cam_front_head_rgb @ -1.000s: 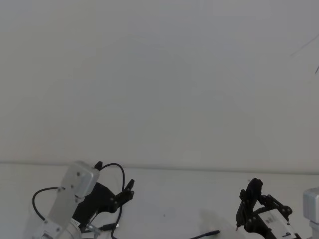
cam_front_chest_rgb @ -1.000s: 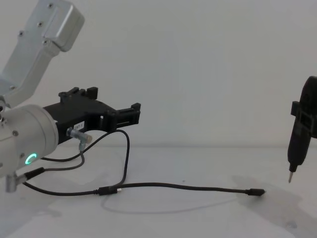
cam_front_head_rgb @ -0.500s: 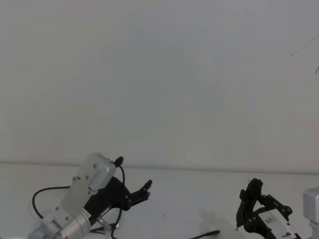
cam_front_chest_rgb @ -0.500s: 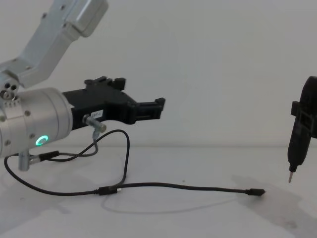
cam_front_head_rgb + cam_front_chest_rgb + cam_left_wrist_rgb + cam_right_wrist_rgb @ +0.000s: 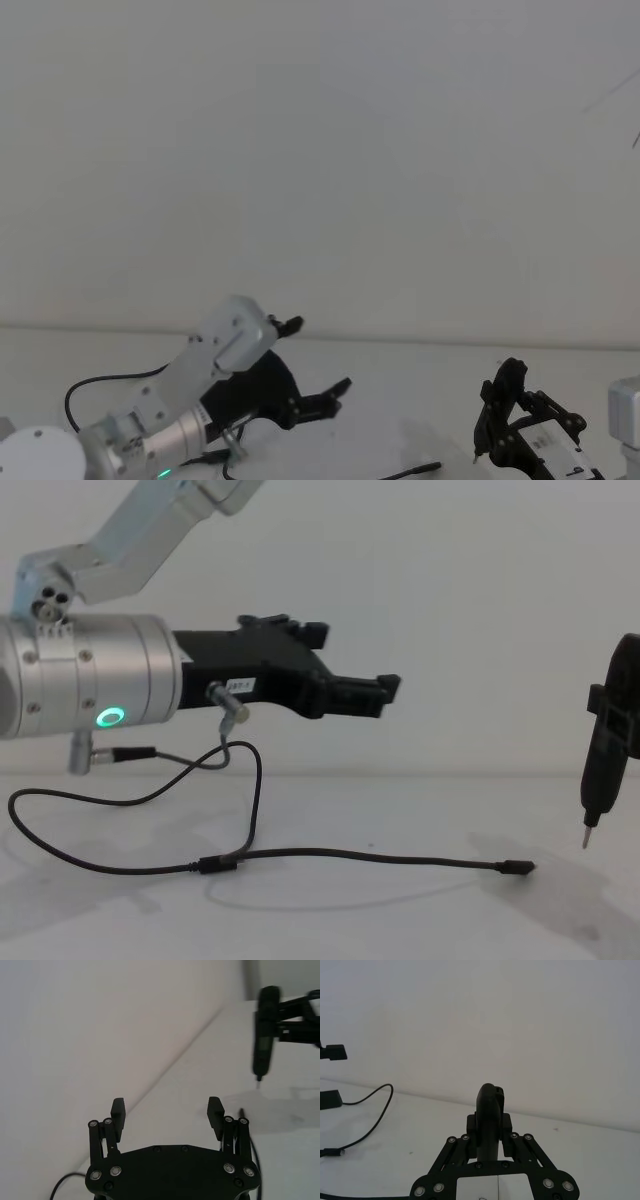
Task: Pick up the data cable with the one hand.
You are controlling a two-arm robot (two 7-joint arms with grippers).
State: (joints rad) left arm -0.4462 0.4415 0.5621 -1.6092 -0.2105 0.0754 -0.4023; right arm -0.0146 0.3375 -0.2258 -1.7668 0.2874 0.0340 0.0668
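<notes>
Here, in the chest view, the data cable lies flat on the bench with its long axis running left to right. The right-hand plug is pointed toward the robot's right. The left part of the cable is curled in loops beneath the left gripper, which is held above the cable and apart from it. The right gripper holds a black screwdriver tip-down near the right-hand plug, clear of the bench.

In the head view, one plug end of the data cable is seen at the lower edge, aimed toward the right gripper. The left gripper is found farther forward and farther right than one second earlier. The straight run of the cable and the right gripper have not been displaced.

In the left wrist view, the fingers of the left gripper are spread wide; nothing is held between them and nothing is touched. The right gripper is seen farther off.

In the right wrist view, the fingers of the right gripper are closed around the black screwdriver.
</notes>
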